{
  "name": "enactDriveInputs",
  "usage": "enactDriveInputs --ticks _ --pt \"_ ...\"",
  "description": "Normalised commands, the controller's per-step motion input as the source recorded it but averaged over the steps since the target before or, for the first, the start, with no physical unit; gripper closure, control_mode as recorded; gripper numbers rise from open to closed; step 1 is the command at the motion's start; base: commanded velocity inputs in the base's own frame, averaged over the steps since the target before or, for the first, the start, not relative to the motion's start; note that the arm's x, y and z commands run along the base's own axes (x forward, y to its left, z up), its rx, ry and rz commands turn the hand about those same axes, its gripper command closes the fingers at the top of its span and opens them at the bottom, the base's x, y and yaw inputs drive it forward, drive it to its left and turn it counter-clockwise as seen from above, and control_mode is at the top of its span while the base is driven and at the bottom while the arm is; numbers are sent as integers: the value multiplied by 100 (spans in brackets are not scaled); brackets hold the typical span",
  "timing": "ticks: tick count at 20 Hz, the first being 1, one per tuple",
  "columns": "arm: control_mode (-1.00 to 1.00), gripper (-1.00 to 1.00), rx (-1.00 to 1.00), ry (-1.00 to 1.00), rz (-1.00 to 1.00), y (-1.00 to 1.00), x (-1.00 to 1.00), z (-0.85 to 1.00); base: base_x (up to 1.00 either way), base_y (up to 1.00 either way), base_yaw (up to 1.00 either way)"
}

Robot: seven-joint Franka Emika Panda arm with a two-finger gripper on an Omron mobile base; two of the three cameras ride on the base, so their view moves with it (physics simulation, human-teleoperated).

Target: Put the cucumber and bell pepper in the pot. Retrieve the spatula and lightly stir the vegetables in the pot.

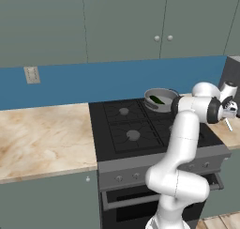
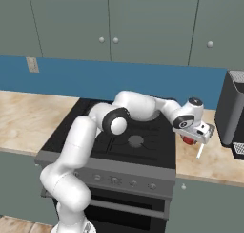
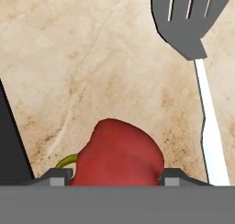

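The red bell pepper [image 3: 117,154] lies on the marble counter just right of the stove, also seen under the hand [image 2: 188,141]. My gripper [image 3: 117,178] is open, low over it, one fingertip on each side of the pepper. The spatula [image 3: 210,122] lies beside it, with a grey slotted head and a white handle [image 2: 200,151] [image 1: 228,125]. The grey pot [image 1: 160,100] stands on the back right burner with the dark green cucumber [image 1: 156,100] inside. In the left base view, my gripper [image 1: 229,111] hangs right of the stove.
The black stove [image 1: 126,129] has a raised front edge, and its dark side edge [image 3: 9,145] runs close to the pepper. A dark appliance [image 2: 231,113] stands on the counter right of my hand. Marble counter [image 1: 42,139] stretches left of the stove.
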Motion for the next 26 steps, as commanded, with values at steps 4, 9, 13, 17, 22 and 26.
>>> enactDriveInputs --ticks 4,9,13,17,22,26 --pt "-100 100 0 2 0 0 0 -1 0 0 0" --pt "-100 100 2 -19 0 7 -34 7 0 0 0" --pt "-100 100 0 -28 7 17 -45 21 0 0 0" --pt "-100 100 0 -21 10 34 -34 35 0 0 0" --pt "-100 100 0 -9 7 41 -20 55 0 0 0" --pt "-100 100 0 0 4 26 -4 61 0 0 0"
